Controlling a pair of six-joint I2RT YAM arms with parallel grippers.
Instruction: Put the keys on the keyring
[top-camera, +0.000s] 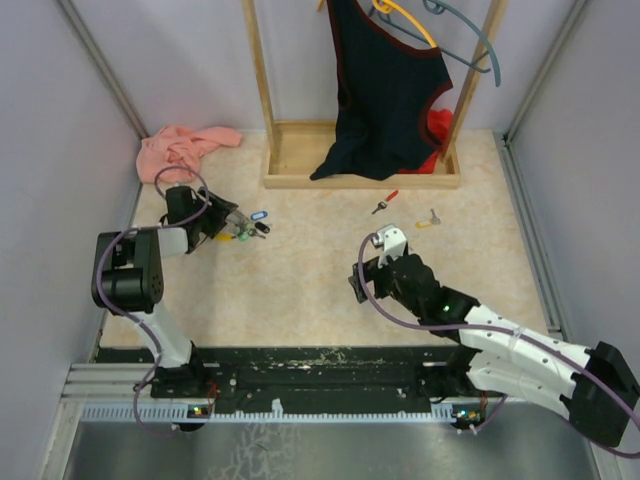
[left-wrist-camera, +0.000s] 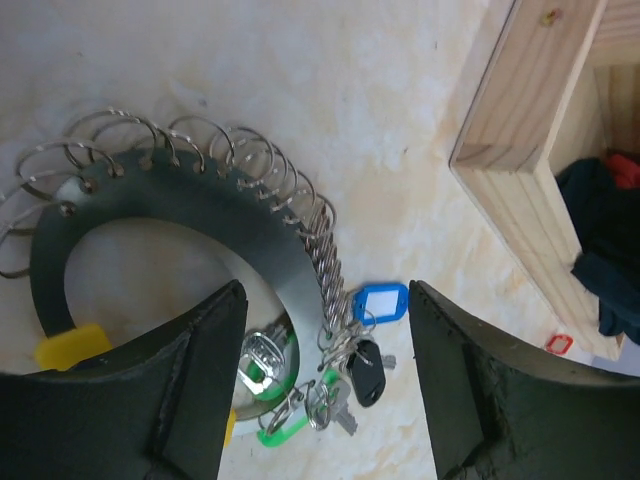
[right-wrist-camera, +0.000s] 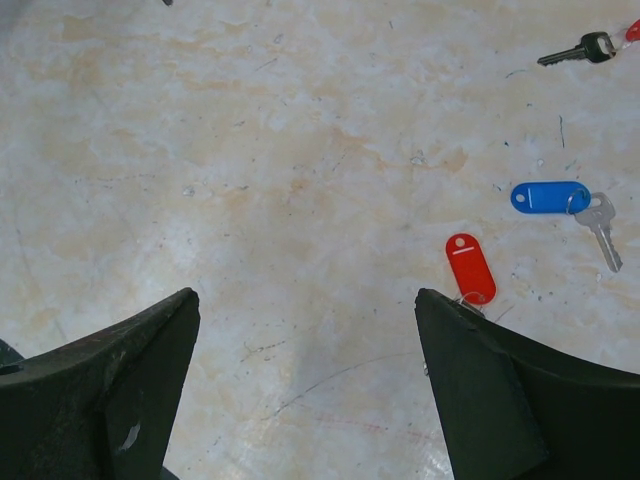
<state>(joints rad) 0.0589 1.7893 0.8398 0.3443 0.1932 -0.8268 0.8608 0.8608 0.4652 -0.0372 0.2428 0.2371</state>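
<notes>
The keyring (left-wrist-camera: 215, 215) is a grey curved plate with many wire rings and a yellow section (left-wrist-camera: 70, 346). A blue tag (left-wrist-camera: 380, 302), a black-headed key (left-wrist-camera: 367, 371), a green tag and silver keys hang at its end. My left gripper (left-wrist-camera: 325, 400) is open, its jaws either side of that cluster; it also shows in the top view (top-camera: 228, 227). My right gripper (right-wrist-camera: 305, 400) is open and empty over bare table (top-camera: 366, 268). A red tag (right-wrist-camera: 470, 268) lies by its right finger, with a blue-tagged key (right-wrist-camera: 551, 197) beyond. Loose red (top-camera: 385, 202) and yellow (top-camera: 428, 219) keys lie mid-table.
A wooden clothes rack (top-camera: 360, 180) stands at the back with a dark garment (top-camera: 385, 90) hanging on it; its base also shows in the left wrist view (left-wrist-camera: 520, 130). A pink cloth (top-camera: 185, 148) lies at the back left. A dark-headed key (right-wrist-camera: 580, 48) lies right of centre.
</notes>
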